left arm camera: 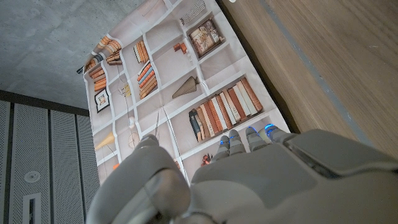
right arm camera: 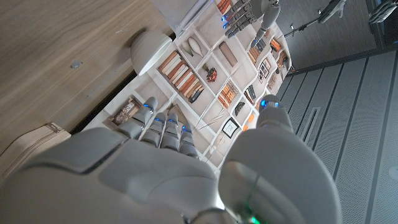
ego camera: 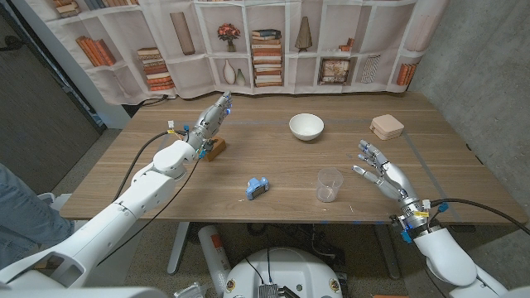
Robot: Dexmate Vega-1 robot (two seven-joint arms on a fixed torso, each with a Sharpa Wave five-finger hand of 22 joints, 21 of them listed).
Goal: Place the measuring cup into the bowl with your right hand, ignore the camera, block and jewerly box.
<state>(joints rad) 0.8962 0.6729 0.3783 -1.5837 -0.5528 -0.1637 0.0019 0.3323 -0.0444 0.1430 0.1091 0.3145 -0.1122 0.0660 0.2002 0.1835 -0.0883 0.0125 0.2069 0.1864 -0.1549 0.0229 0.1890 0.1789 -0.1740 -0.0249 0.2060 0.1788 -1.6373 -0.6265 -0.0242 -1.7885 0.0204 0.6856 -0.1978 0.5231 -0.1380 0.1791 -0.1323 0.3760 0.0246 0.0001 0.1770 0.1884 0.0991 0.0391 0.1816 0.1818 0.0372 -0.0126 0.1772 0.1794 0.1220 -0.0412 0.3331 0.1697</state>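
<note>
Measuring cup (ego camera: pixel 330 185) stood upright just left of the right hand (ego camera: pixel 379 171), whose fingers were spread and empty; bowl (ego camera: pixel 305 127) lay beyond; left hand (ego camera: pixel 209 124) far off, empty

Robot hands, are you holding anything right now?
No. The right hand is open beside the clear plastic measuring cup, apart from it. The left hand holds nothing.

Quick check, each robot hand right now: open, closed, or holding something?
Left robot hand: open, holding nothing, above the table's far left part.
Right robot hand: open, fingers spread, holding nothing; the measuring cup stands apart from it.
</note>
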